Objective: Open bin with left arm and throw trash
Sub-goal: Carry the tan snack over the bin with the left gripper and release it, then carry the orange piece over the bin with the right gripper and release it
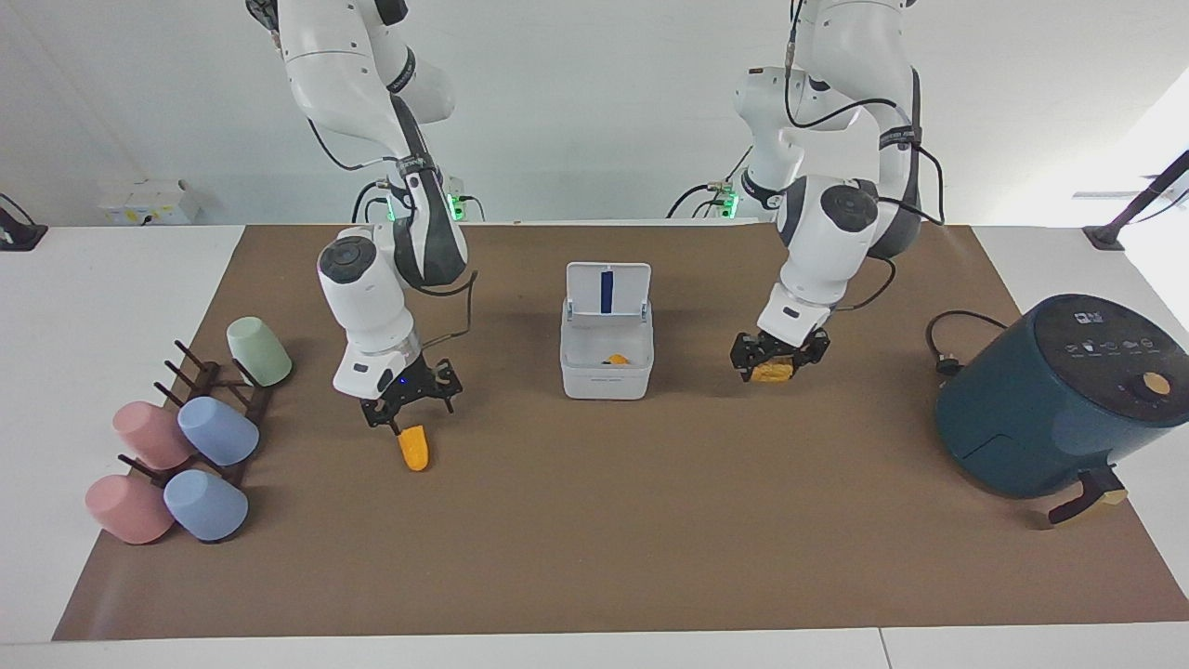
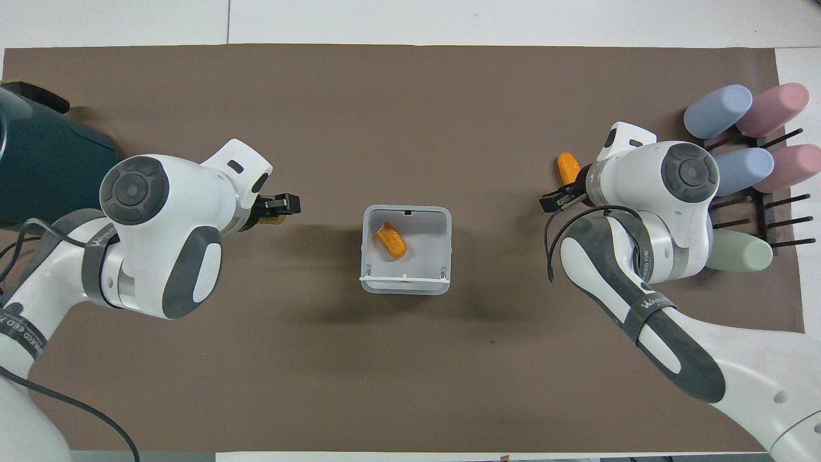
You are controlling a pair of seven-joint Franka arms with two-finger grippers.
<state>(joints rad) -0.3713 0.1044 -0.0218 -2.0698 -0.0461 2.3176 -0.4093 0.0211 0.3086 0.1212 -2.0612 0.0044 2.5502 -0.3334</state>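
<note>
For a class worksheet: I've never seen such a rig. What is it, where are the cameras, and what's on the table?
Two white robot arms work at a table. One camera faces them; the other looks down from above them. Between them stands a small white bin, lid open, an orange piece inside. The left arm's fingers hold a brown bun-like piece just above the mat. The right arm reaches down to another orange piece on the mat. Cups on a rack and an air fryer sit at the table's ends.
</note>
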